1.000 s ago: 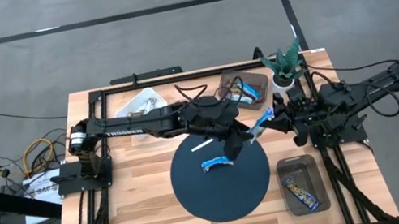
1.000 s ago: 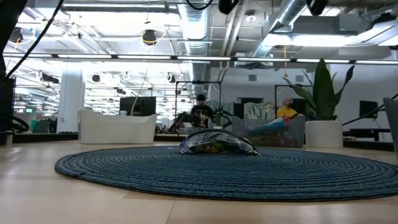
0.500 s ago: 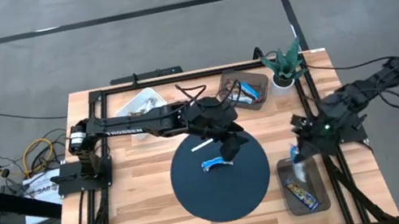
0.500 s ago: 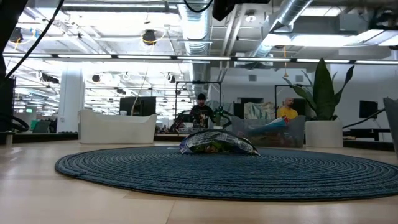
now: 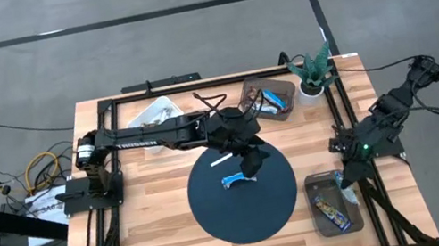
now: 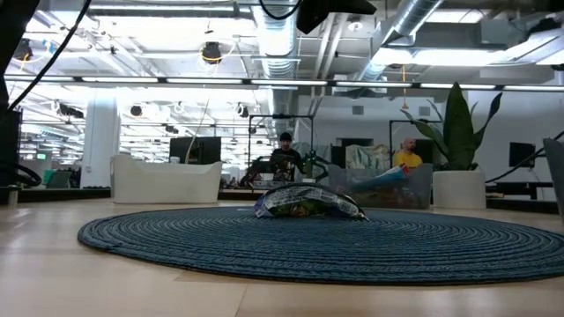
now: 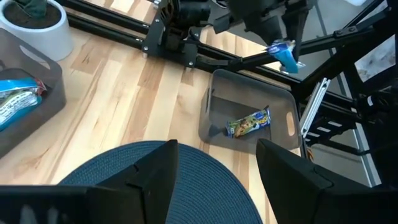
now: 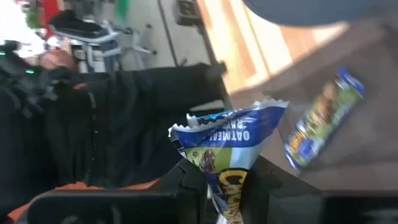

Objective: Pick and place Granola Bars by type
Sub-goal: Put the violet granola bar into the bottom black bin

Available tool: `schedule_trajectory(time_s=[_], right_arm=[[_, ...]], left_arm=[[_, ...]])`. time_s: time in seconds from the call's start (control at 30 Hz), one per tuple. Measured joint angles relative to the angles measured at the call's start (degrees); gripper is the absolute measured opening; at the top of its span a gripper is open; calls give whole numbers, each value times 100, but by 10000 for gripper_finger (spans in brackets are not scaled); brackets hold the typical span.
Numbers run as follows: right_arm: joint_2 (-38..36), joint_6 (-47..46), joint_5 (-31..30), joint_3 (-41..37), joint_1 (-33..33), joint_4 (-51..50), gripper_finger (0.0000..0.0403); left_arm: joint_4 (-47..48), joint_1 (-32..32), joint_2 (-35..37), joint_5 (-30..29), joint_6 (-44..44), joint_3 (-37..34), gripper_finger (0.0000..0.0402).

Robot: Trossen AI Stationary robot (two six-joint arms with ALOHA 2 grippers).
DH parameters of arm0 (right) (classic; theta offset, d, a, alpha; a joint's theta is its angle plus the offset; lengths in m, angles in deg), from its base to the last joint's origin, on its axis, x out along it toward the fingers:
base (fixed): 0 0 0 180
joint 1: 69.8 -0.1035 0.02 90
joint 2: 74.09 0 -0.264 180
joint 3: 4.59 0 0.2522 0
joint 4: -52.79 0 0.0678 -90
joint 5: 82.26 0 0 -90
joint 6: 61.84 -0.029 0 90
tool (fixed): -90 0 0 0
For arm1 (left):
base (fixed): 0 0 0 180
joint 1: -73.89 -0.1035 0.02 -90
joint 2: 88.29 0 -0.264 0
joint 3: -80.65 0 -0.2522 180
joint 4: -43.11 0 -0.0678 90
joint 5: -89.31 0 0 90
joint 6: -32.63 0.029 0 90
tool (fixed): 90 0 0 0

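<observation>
A blue granola bar [image 5: 236, 179] lies flat on the round dark blue mat [image 5: 218, 218]; it also shows in the low view [image 6: 304, 204]. My left gripper [image 5: 250, 161] hangs open and empty above the mat, just to the right of this bar, and its fingers show wide apart in the left wrist view [image 7: 214, 186]. My right gripper [image 5: 345, 184] is starting to let go of another blue bar [image 8: 230, 146] above the grey bin [image 5: 354, 208] at the near right. A multicoloured bar [image 5: 330, 210] lies on that bin's floor. My right gripper pinches the blue bar by one end [image 8: 225, 182] between its two fingers. The rest of the bar sticks out past the fingertips, and its crimped free end [image 8: 233, 119] is unsupported. The bar [image 7: 285, 55] hangs clear above the near-right bin, below the gripper.
A thin white strip [image 5: 222, 159] lies on the mat's far part. A grey bin [image 5: 282, 87] at the far middle holds blue bars, a white bin [image 5: 139, 119] stands at the far left, and a potted plant [image 5: 314, 70] at the far right. Black frame rails [image 5: 350, 118] border the table.
My right gripper has carried its blue bar from the mat's far right edge toward the table's near right, and now stands over the near-right bin, starting to let go of the bar. The bar on the mat has not moved.
</observation>
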State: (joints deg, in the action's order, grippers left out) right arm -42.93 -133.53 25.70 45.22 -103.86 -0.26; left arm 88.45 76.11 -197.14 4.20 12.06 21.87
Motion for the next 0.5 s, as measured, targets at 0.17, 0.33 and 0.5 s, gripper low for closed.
schedule_trajectory(time_s=[0.17,0.33,0.5], right_arm=[[0,-187,1,0,-167,-269,78],[0,-289,-1,0,-193,-228,130],[37,-290,-1,0,-193,-225,189]], left_arm=[[0,-9,0,-28,15,0,211],[2,-11,0,-106,15,0,211],[129,-9,0,-133,15,0,211]])
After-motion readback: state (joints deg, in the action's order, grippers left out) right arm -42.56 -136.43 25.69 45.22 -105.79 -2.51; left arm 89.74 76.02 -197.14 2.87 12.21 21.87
